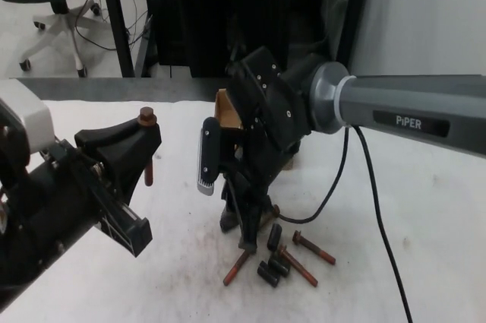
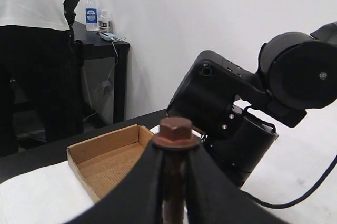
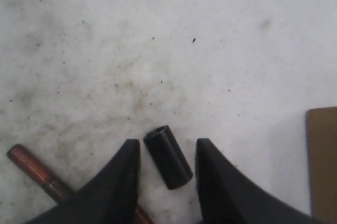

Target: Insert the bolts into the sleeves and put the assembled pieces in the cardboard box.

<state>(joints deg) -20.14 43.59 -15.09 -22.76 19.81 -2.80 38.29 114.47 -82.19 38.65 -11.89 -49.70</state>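
My left gripper [image 1: 149, 139] [image 2: 175, 149] is shut on a rusty bolt [image 1: 147, 118] [image 2: 175, 130], held upright with its hex head on top, above the left side of the bench. My right gripper [image 1: 243, 238] [image 3: 167, 145] points down at the white bench top, open, its two fingers on either side of a black sleeve [image 3: 168, 156] that lies on the surface with small gaps to each finger. The cardboard box [image 1: 223, 109] [image 2: 105, 155] stands behind the right arm, open and with nothing visible inside.
Loose parts lie just right of the right gripper: black sleeves [image 1: 274, 237] and rusty bolts [image 1: 314, 248], one bolt [image 3: 31, 167] close to a finger. The right arm's cable [image 1: 380, 216] trails across the bench. A black table [image 2: 100, 47] stands behind.
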